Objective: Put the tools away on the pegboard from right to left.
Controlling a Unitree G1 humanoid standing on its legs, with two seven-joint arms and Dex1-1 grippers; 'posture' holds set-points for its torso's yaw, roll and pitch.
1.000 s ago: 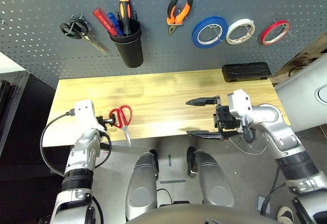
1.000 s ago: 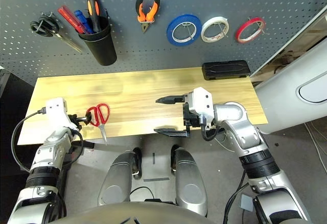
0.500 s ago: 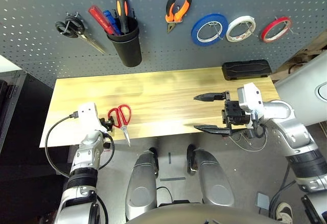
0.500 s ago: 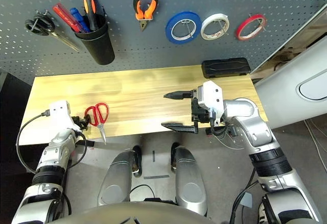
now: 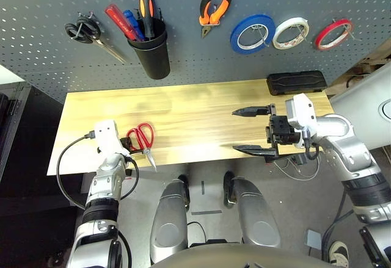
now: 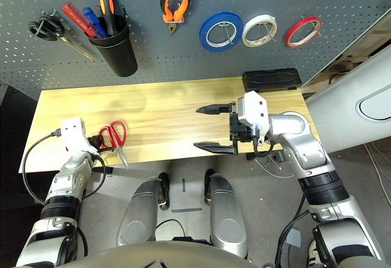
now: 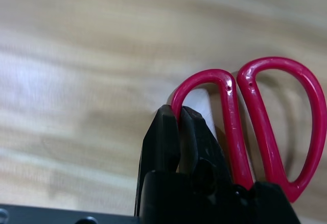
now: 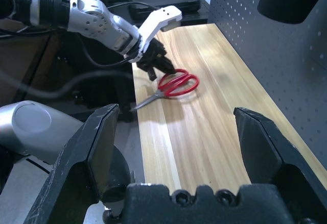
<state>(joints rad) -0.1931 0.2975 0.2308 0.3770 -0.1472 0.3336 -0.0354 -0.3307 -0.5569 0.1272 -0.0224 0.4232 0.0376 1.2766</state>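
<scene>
Your pale wooden table (image 5: 195,112) shows a smooth, faintly sheened grain. The red-handled scissors (image 7: 255,127) have glossy plastic loops and bare metal blades (bright steel, by the look). Behind them, the pegboard (image 5: 183,48) is matt dark grey. The left gripper (image 7: 179,132) reads as matt black plastic, and your forearms as brushed silver metal.

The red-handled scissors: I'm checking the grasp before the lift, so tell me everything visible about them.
The red-handled scissors lie flat near the front left corner of the wooden table. They have two glossy red loop handles that look like plastic, and slim metal blades, closed, pointing toward the table's front edge. The left gripper is shut on the rim of one handle loop. Nothing else touches them.
</scene>
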